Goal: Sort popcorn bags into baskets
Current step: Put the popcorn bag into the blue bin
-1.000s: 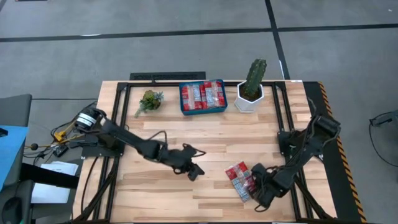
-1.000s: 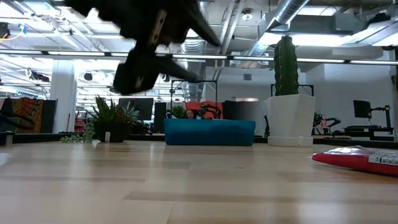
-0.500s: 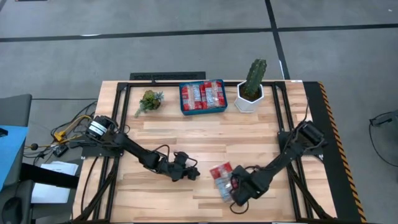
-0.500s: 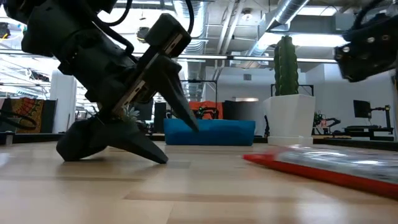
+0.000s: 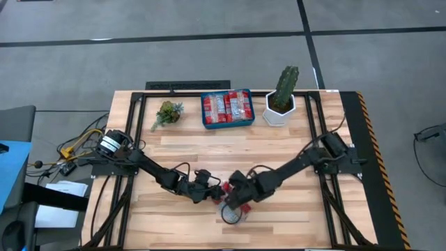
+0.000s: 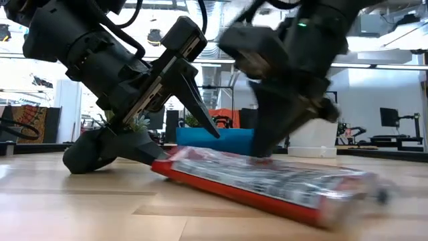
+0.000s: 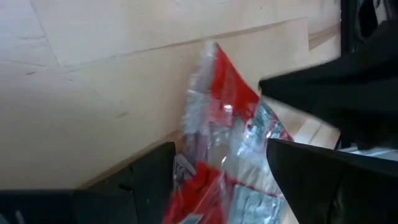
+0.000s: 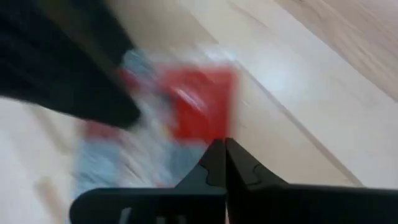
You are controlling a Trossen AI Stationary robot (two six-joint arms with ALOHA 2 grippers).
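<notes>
Popcorn bag [image 5: 232,211] sits on the wooden table [image 5: 279,153] near its front edge, roughly in the middle, with both arms crowded around it. From the low camera the packet [image 6: 267,184] looks tilted, one end lifted off the wood toward the left arm and the other end down on the table. Left gripper [image 5: 217,192] is down at the tabletop with its fingers spread, and in its wrist view the red and silver packet [image 7: 230,143] lies right between the two dark fingers [image 7: 146,180], not pinched. Right gripper [image 5: 233,197] comes in from the other side with its fingers pressed together, tip resting on or just at the packet [image 8: 199,106]; can't tell if it's actually pushing down. The two grippers are just beside each other. Back along the far edge, the blue basket [image 5: 206,124] already has several red bags [image 5: 227,107] lying flat inside it. A white pot with a cactus [image 5: 282,97] stands just to one side of the basket, and a small green plant [image 5: 167,113] sits on the other side.
</notes>
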